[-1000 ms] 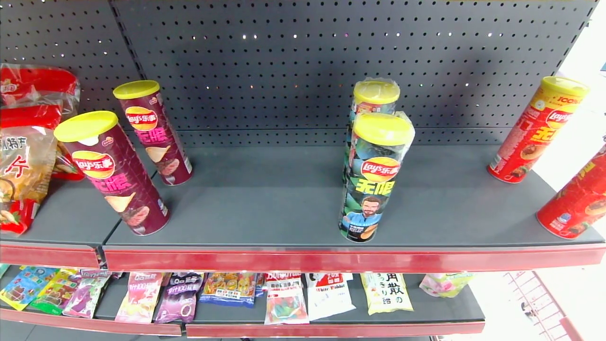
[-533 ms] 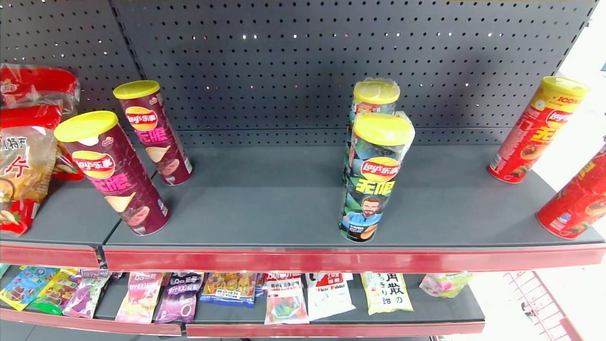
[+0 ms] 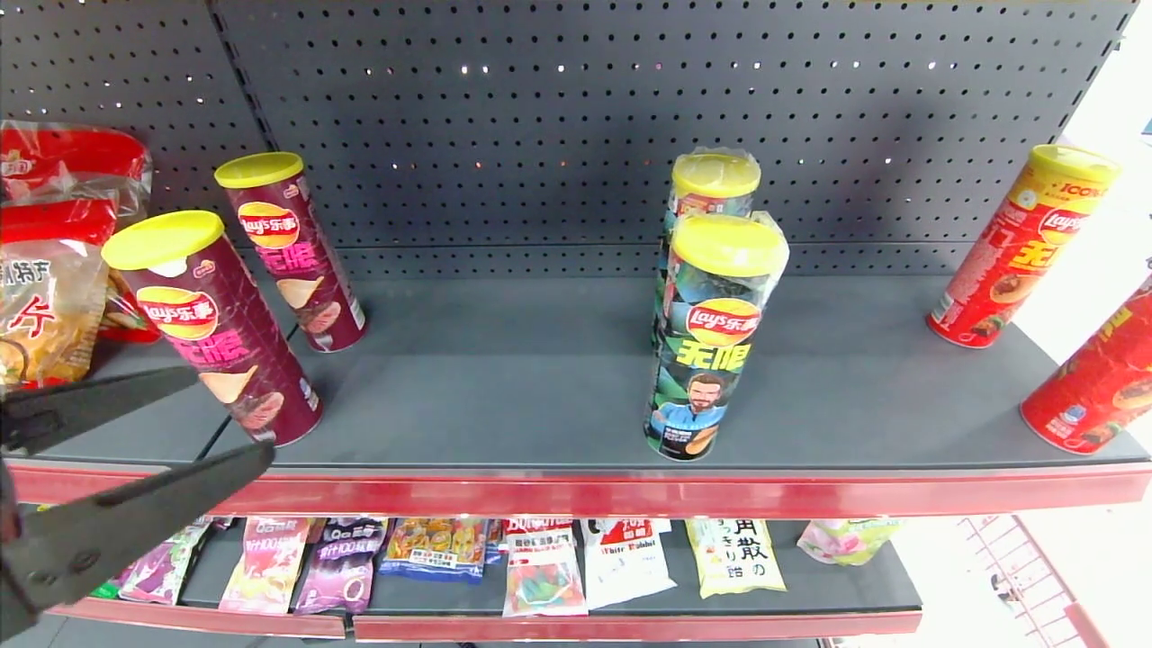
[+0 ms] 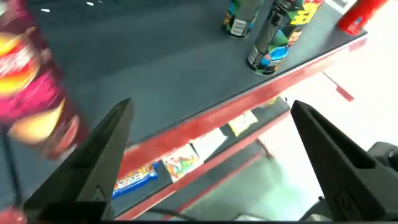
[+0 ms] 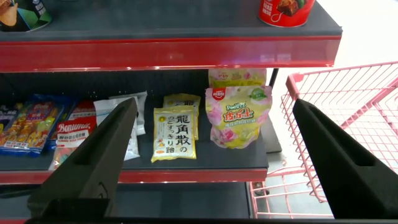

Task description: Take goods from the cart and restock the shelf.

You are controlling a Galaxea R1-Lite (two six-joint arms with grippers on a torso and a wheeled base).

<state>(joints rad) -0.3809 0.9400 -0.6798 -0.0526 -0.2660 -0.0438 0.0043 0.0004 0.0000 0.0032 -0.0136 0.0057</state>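
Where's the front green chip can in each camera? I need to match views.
Head: front green chip can upright at the front of the shelf, right of centre.
Left wrist: the can far along the shelf, by the front edge.
Right wrist: probably its base, just above the edge.
Shared landmark: red shelf edge.

Upper shelf (image 3: pixel 540 378), canisters: 6 in all.
Maroon, 2: front maroon canister (image 3: pixel 216 333) and rear maroon canister (image 3: pixel 292 252), toward the left end.
Green, film-wrapped, 2: front green canister (image 3: pixel 706 351) and rear green canister (image 3: pixel 711 184), right of centre.
Red, 2: rear red canister (image 3: pixel 1017 252) and front red canister (image 3: pixel 1093 378), at the right edge.
Snack bags (image 3: pixel 54 288) at the left edge: at least 2, overlapping, count uncertain.
Lower shelf (image 3: pixel 837 585), flat packets (image 3: pixel 540 567): at least 8 along the front edge.
Pink wire cart (image 5: pixel 348 134): 1.
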